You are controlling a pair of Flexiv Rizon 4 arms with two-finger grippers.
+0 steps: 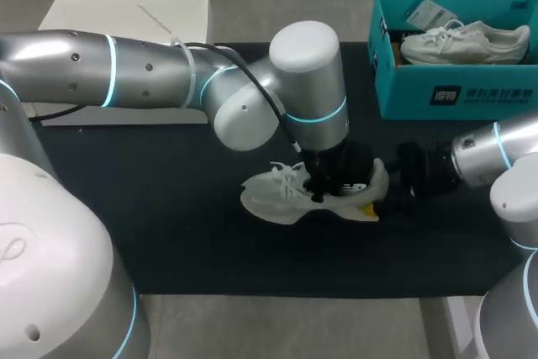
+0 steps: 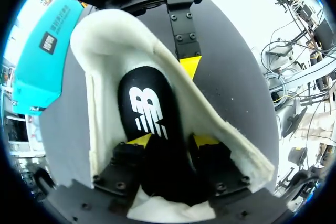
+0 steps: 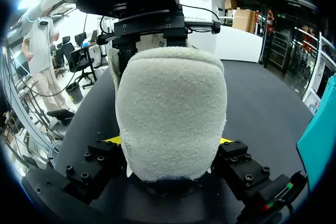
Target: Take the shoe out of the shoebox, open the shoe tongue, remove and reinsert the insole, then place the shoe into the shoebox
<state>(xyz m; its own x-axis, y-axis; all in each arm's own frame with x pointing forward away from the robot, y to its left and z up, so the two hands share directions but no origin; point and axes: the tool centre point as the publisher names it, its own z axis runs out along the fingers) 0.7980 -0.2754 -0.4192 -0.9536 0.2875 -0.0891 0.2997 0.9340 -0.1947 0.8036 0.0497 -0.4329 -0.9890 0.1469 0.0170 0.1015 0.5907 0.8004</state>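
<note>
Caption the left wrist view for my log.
Left claw closes in on the black insole inside the white shoe; right claw holds the heel.

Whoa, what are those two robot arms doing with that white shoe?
They are working on the white shoe on the black mat. The right gripper clamps the shoe's heel between its fingers, holding it steady. The left gripper reaches down into the shoe and closes in on the black insole. A second white shoe lies in the teal shoebox at the back.

Left tool tips closing on both sides of black insole inside white shoe.
</note>
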